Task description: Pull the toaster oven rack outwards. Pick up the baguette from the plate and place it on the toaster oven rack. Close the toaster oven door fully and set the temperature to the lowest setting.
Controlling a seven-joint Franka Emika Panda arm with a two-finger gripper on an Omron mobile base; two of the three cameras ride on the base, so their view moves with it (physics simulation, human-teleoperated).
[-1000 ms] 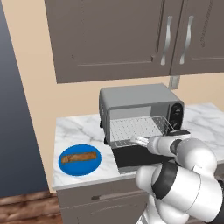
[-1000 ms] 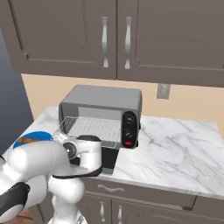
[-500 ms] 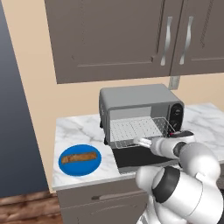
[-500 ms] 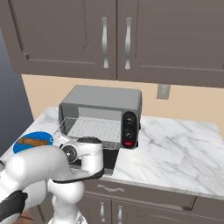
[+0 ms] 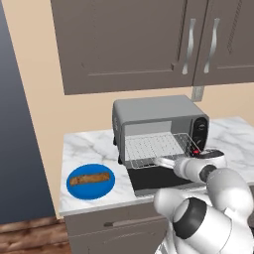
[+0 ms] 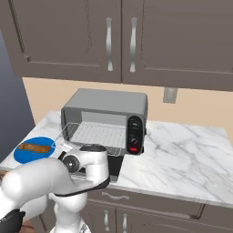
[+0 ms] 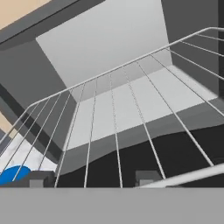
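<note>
The claw (image 7: pixel 89 178) stands open, holding nothing, at the front bar of the toaster oven rack (image 5: pixel 156 149); the rack sticks out over the lowered toaster oven door (image 5: pixel 158 179), just ahead of the claw; the baguette (image 5: pixel 89 178) lies on the plate (image 5: pixel 74 191), well apart to the claw's left; to do the step well, I judge it should back straight off the wires, then go over the bread; no writing is readable anywhere.

A white marbled bench (image 5: pixel 92 144) carries a grey oven (image 5: pixel 158 125) toward the back, its door (image 5: pixel 158 179) dropped flat over the front edge, and well to the oven's left a blue plate (image 5: pixel 91 189) near the front
</note>
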